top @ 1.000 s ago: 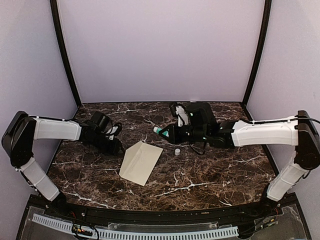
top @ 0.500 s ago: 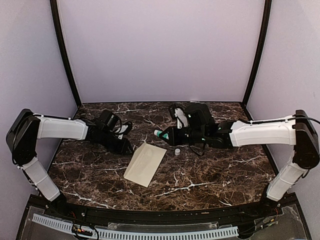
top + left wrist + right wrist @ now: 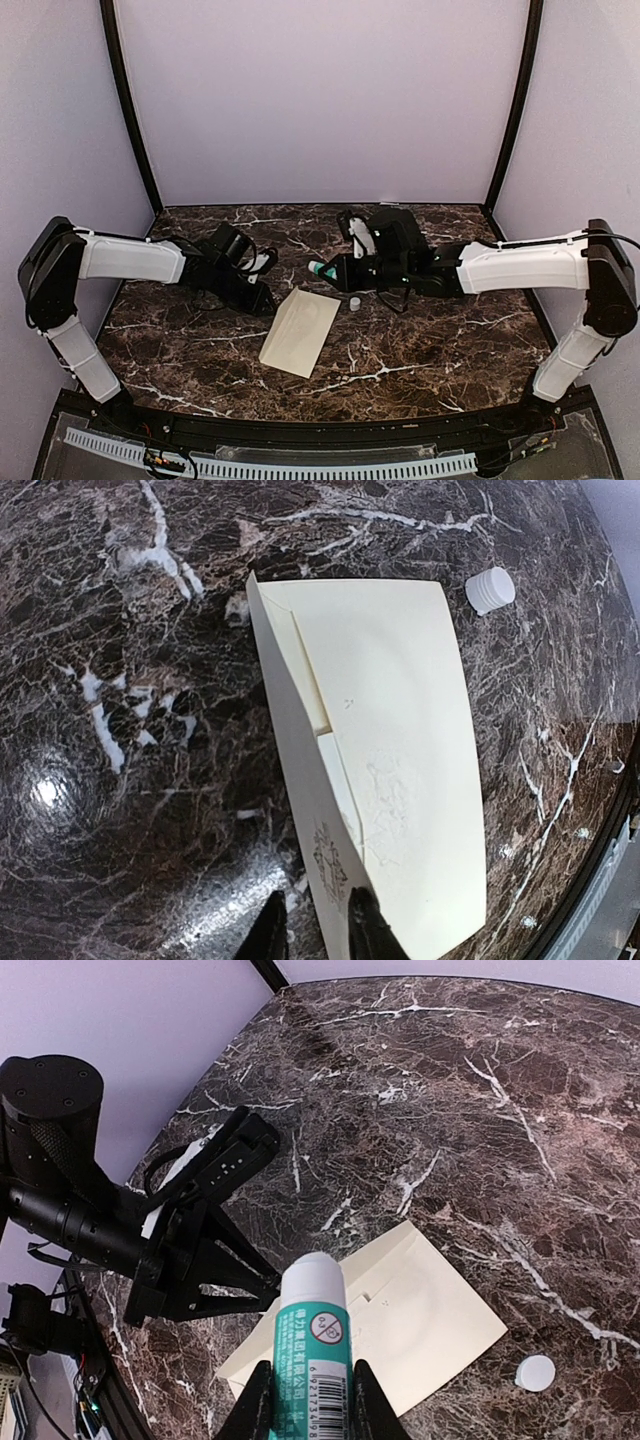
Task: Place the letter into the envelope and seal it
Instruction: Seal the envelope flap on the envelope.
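Dark marble table [image 3: 450,350], lilac walls. Envelope [image 3: 300,332] lies flat, centre frame. My left gripper [image 3: 315,915] sits at its upper-left edge, jaws narrowly apart astride that edge. My right gripper [image 3: 312,1385] clamps an uncapped glue stick [image 3: 314,1320]. White cap [image 3: 354,302] stands just beside the envelope's upper-right corner.

- envelope [image 3: 300,332]: cream-yellow, plain apart from a small grey ornate emblem [image 3: 330,855]
- tabletop [image 3: 430,340]: dark brown marble with white veins
- glue stick [image 3: 313,1345]: teal-green label, black barcode, white tip
- cap [image 3: 490,589]: white
- walls [image 3: 320,100]: pale lilac
- arms [image 3: 130,260]: white shells, black joints
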`<state>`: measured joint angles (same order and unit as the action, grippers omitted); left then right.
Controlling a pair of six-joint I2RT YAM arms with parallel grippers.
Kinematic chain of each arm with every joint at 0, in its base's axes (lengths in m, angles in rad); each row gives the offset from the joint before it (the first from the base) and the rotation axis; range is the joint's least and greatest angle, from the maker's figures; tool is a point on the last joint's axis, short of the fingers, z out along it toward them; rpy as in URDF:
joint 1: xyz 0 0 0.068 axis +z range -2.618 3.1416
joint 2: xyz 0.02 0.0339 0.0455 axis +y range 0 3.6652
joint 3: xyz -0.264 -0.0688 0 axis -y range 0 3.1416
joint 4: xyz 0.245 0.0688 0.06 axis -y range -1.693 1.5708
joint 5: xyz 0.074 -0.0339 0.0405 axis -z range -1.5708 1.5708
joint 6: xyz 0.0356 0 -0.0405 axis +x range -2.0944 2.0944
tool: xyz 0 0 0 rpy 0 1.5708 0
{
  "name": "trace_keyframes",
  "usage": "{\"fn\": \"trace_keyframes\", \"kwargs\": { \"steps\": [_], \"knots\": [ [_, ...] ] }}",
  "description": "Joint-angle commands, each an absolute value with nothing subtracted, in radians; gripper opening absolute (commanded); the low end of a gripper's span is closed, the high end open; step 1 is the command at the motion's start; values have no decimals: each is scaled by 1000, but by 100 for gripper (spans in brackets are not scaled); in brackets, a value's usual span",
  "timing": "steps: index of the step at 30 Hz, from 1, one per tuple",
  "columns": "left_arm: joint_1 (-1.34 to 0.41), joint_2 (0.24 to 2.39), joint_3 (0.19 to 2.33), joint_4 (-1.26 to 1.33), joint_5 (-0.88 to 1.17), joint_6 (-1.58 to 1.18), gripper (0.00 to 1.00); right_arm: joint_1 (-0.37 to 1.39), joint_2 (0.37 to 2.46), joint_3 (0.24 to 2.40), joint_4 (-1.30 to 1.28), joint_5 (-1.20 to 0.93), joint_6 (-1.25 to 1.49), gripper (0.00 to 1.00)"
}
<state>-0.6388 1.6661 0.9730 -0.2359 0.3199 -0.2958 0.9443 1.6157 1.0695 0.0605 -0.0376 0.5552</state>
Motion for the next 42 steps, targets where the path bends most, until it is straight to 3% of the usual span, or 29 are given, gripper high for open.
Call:
{"fn": "trace_keyframes", "kwargs": {
  "steps": [1,10,19,42],
  "knots": [
    [-655,1676,1004,-224,309,-314,21,940,1632,1056,113,-9,580,15],
    [-676,1685,1004,-205,327,-337,20,939,1605,842,362,-56,700,15],
    [-684,1694,1009,-202,322,-337,20,940,1673,764,535,-103,777,15],
    [-722,1716,1029,-184,354,-348,20,940,1798,708,660,-82,845,15]
  ]
}}
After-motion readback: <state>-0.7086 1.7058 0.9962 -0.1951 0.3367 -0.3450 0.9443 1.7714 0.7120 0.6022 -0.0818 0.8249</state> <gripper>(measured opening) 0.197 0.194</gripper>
